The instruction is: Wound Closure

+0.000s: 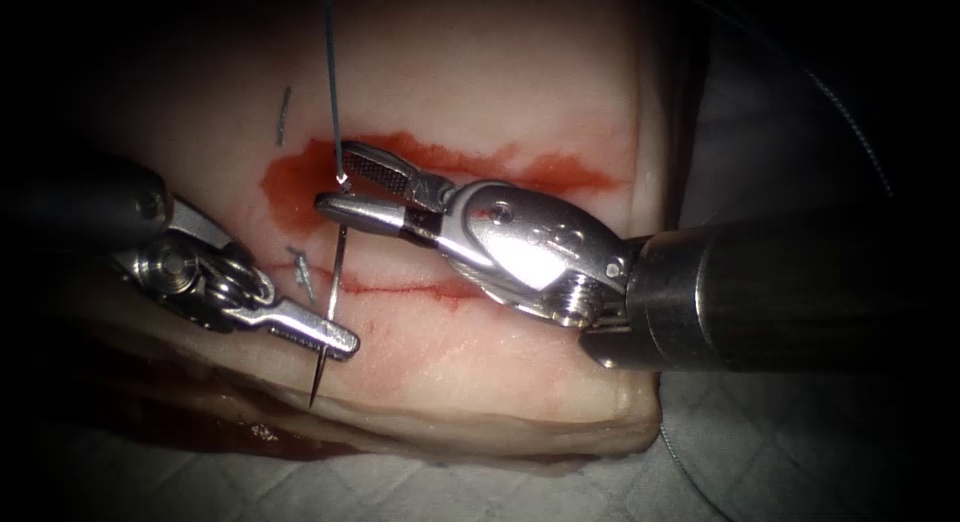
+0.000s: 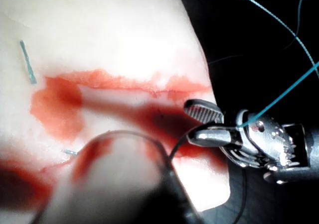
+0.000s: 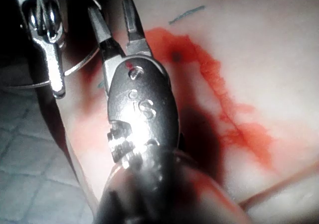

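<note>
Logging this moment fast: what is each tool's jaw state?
Left tool: shut on the needle, near its pointed end.
Right tool: open around the needle's swaged end, thread rising from there.

Two steel needle-driver tools: the left claw [image 1: 318, 332] at eight o'clock, the right claw [image 1: 362, 187] at centre. One thin curved steel needle [image 1: 334, 282]. One long blue thread [image 1: 330, 72] toward twelve o'clock. Two short cut blue thread ends [image 1: 283, 117] [image 1: 301, 270]. One slab of pale pork tissue [image 1: 500, 72], with two red cuts [image 1: 400, 287].
</note>
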